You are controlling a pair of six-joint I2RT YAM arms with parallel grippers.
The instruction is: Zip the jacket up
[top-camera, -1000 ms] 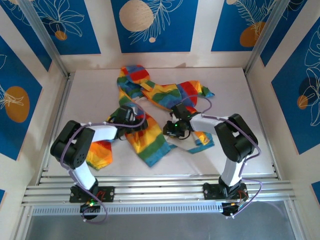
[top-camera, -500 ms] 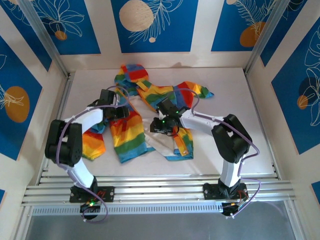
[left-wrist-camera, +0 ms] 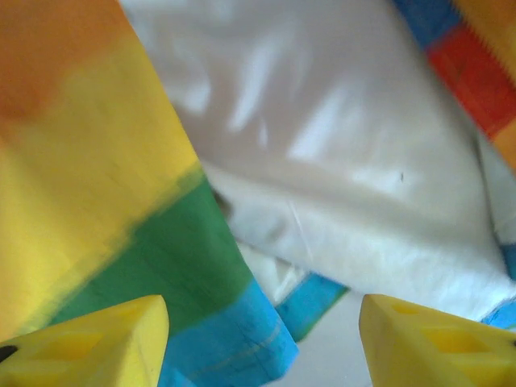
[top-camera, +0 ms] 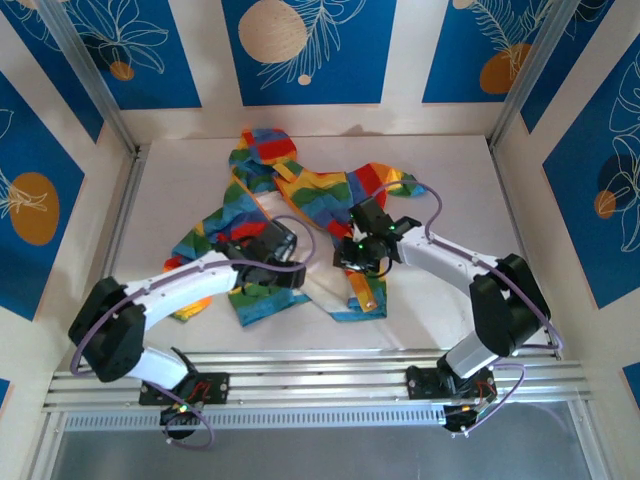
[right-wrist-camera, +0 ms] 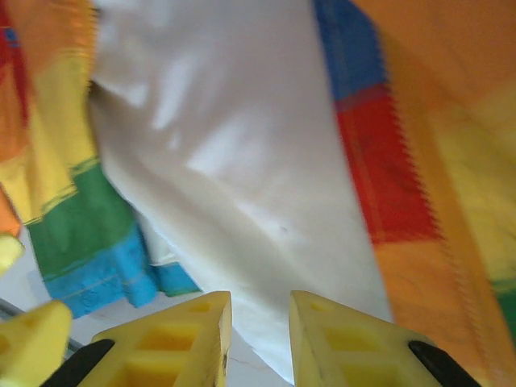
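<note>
The rainbow-striped jacket [top-camera: 310, 195] lies crumpled in the middle of the table, hood [top-camera: 265, 148] toward the back, with its white lining [top-camera: 322, 282] exposed at the front. My left gripper [top-camera: 285, 264] hovers over the left front panel. In the left wrist view it [left-wrist-camera: 262, 322] is open wide above the blue hem [left-wrist-camera: 226, 355], holding nothing. My right gripper [top-camera: 362, 256] is over the right front panel. Its fingers [right-wrist-camera: 260, 322] stand a narrow gap apart over the lining's edge [right-wrist-camera: 242, 177]. A toothed zipper edge [right-wrist-camera: 403, 161] runs beside the red and orange stripes.
The white table [top-camera: 470, 200] has metal rails [top-camera: 320, 380] along its near edge. Aluminium posts and blue patterned walls [top-camera: 40, 200] close it in on both sides and at the back. Bare table lies right of the jacket.
My left arm has swung out to the left and back over the jacket's front panel near the middle. My right gripper has shifted a little right. The cloth has spread, showing more lining.
</note>
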